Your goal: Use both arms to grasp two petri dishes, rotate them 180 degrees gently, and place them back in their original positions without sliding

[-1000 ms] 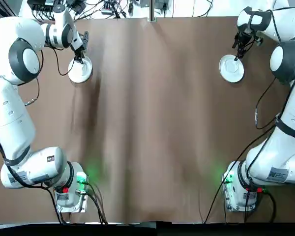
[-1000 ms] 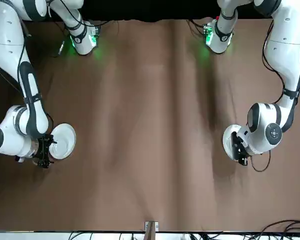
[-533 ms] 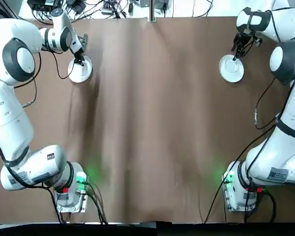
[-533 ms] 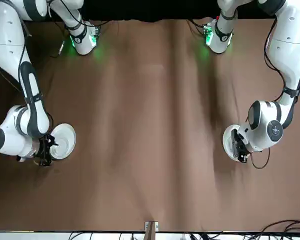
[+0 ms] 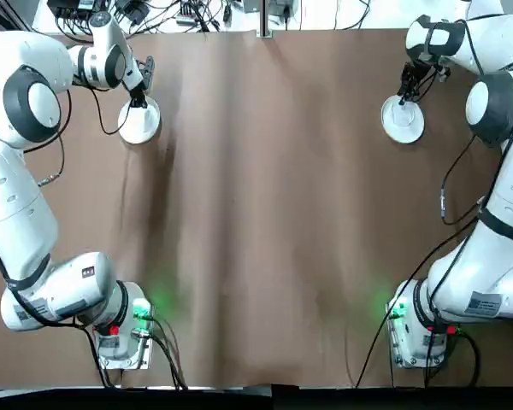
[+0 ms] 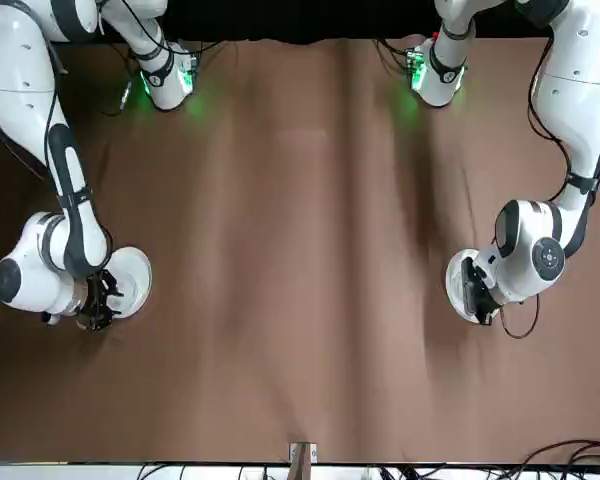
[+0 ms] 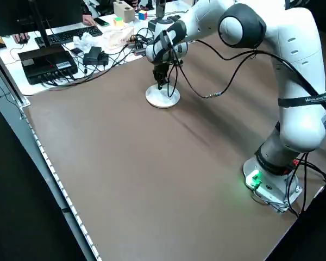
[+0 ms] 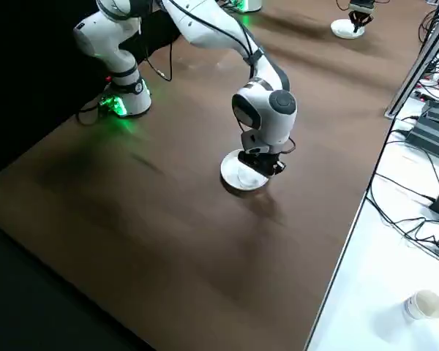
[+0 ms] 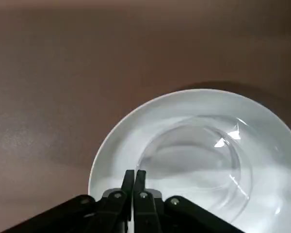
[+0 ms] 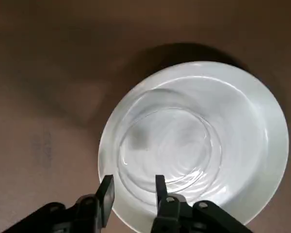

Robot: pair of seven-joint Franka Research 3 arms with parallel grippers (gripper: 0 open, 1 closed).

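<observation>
Since a second ago the left end effector point(image 9: 134, 182), fingers together, and right end effector point(image 10: 133, 187), fingers apart, edged along their dishes' point(image 5: 139, 121) point(image 5: 403, 119) rims; neither grasped.

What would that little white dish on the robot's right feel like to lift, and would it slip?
The right dish looks thin and shallow, so probably light and stiff. Its glossy surface suggests it could slip in the right gripper, whose jaws stand open over the rim. Lying flat, it seems unlikely to roll.

White petri dishes point(image 5: 139, 122) point(image 5: 403, 119), brown table point(image 5: 265, 196), white arms, black hands point(image 9: 134, 180) point(image 10: 133, 187)
</observation>
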